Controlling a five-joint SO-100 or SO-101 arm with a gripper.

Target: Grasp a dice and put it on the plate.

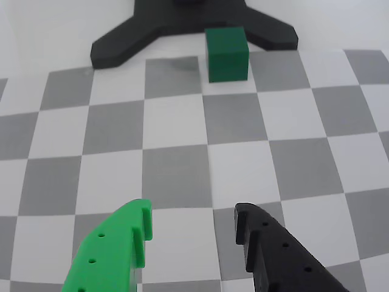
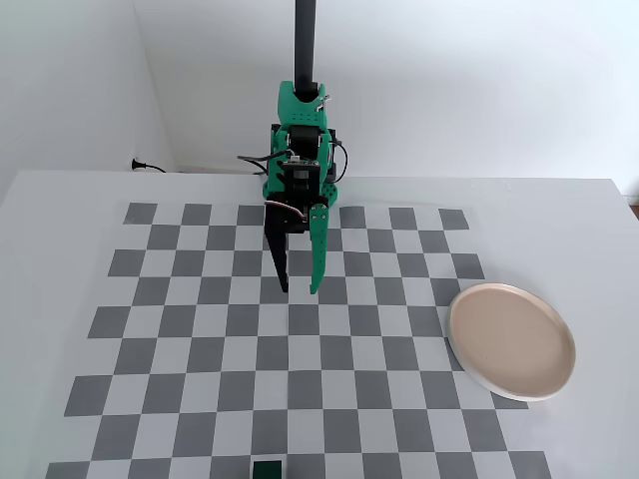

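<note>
The dice (image 1: 227, 53) is a small dark green cube standing at the far edge of the checkerboard in the wrist view, just in front of a black stand foot. In the fixed view the dice (image 2: 267, 469) sits at the bottom edge, several squares below the gripper. My gripper (image 1: 191, 226) is open, a bright green finger on the left and a black finger on the right, with only bare board between them. In the fixed view the gripper (image 2: 299, 288) hangs over the board's upper middle. The beige-pink plate (image 2: 511, 340) lies at the right edge of the board.
A black stand with spread feet (image 1: 193, 24) rises right behind the dice in the wrist view. The checkerboard mat (image 2: 200, 349) covers the white table. A black pole (image 2: 305, 40) stands behind the arm, and a wall bounds the left side.
</note>
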